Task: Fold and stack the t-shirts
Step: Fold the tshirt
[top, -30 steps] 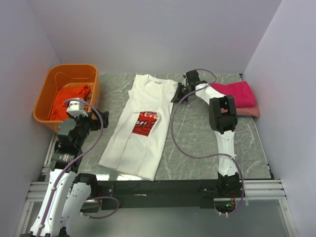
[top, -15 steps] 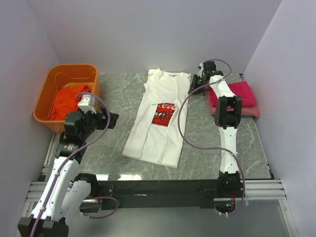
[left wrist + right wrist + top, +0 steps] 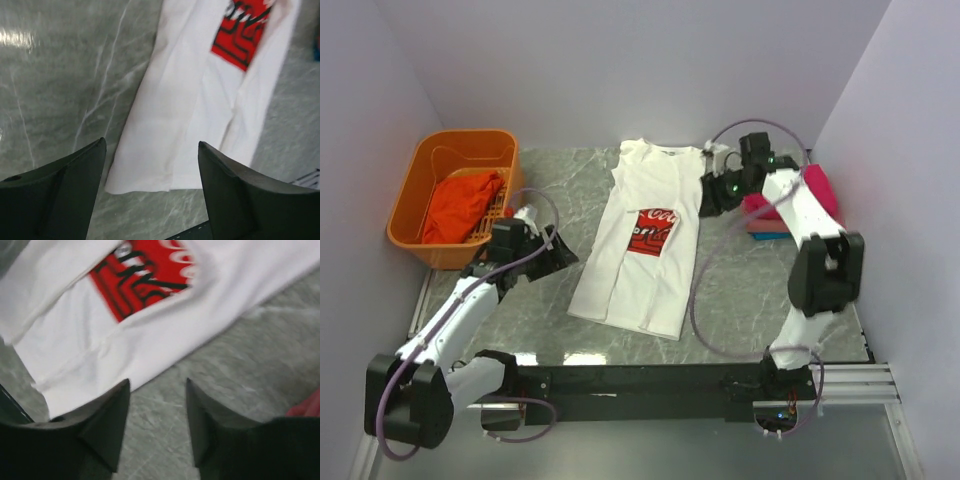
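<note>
A white t-shirt [image 3: 645, 245] with a red print [image 3: 652, 227] lies flat lengthwise mid-table, its sides folded in. My left gripper [image 3: 563, 258] hovers open just left of its lower hem; in the left wrist view the left gripper [image 3: 151, 142] frames the hem corner of the white t-shirt [image 3: 200, 100] with nothing between its fingers. My right gripper [image 3: 708, 196] hangs open beside the shirt's right edge. The right wrist view has the right gripper [image 3: 158, 381] over bare table next to the white t-shirt [image 3: 100, 330]. A magenta t-shirt [image 3: 817, 188] tops a folded stack behind the right arm.
An orange basket [image 3: 410, 190] at the far left holds a crumpled orange-red t-shirt [image 3: 460, 205]. Pink and blue cloth edges [image 3: 767, 230] show under the magenta one. Grey marble table [image 3: 740, 290] lies bare between shirt and stack. Walls close in on three sides.
The right gripper dragged the white shirt to the right, then opened and drew back off its edge. The left arm swung from the basket toward the shirt's lower left hem.
</note>
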Robot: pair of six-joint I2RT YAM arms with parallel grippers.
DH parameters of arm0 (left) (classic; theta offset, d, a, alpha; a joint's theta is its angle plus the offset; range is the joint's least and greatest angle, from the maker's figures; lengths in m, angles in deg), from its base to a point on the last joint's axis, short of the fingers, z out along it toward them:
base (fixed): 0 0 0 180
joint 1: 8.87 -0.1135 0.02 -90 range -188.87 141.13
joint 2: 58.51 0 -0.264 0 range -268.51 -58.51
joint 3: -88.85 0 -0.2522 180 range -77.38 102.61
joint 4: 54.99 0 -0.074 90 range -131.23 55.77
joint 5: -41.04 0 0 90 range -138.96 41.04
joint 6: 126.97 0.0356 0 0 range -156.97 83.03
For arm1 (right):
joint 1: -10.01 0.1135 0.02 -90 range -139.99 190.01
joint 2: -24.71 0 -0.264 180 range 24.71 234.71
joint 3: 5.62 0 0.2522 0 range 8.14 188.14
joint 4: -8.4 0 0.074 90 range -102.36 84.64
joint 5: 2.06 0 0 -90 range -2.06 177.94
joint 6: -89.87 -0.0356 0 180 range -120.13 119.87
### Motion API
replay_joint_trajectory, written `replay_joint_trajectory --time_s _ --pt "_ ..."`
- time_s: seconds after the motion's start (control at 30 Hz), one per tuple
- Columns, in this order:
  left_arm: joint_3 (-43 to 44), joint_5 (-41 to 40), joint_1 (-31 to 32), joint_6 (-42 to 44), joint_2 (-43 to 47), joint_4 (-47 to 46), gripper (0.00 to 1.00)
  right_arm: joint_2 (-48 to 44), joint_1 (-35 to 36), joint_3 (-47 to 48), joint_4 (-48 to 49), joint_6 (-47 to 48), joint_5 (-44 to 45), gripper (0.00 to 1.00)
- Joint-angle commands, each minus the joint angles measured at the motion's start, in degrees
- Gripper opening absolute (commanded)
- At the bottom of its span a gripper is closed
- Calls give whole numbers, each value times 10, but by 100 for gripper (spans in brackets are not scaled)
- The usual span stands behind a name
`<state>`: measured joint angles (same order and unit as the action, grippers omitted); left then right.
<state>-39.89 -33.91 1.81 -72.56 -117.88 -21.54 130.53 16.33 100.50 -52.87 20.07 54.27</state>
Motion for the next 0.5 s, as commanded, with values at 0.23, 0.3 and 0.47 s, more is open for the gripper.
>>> replay_joint_trajectory --time_s 0.23,0.3,0.47 --pt "28 -149 127 -41 -126 90 74 -453 125 -470 389 64 -47 96" --pt "27 -170 142 -53 -136 95 71 -433 128 -412 223 133 -129 76" --pt "11 -155 159 -77 -173 74 58 -438 135 -424 111 252 -175 70"
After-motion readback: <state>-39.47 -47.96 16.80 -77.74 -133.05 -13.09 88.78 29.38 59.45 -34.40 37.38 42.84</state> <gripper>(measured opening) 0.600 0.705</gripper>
